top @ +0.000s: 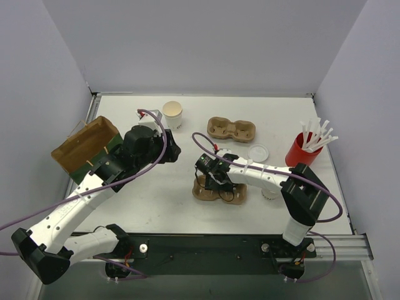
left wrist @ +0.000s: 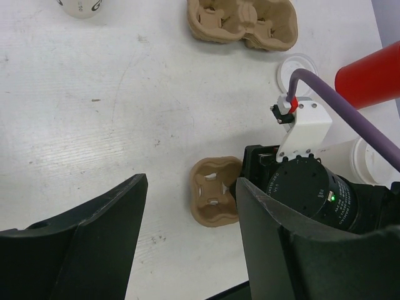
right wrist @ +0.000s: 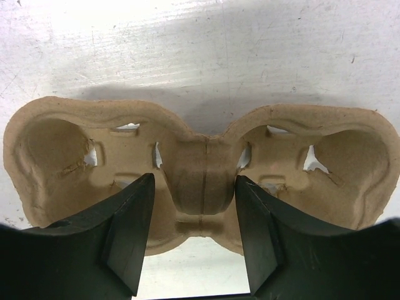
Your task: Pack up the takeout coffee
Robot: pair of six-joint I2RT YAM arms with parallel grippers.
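An open white paper cup, beige inside, stands at the back of the table; its base shows in the left wrist view. A loose round white lid lies beside the red cup. A second white cup with a lid stands partly hidden under the right arm. My left gripper is open and empty above bare table. My right gripper is open, its fingers straddling the centre ridge of a brown two-hole carrier.
A brown paper bag lies open at the left edge. A second carrier sits at the back centre. A red cup of white straws stands at the right. Grey walls enclose the table.
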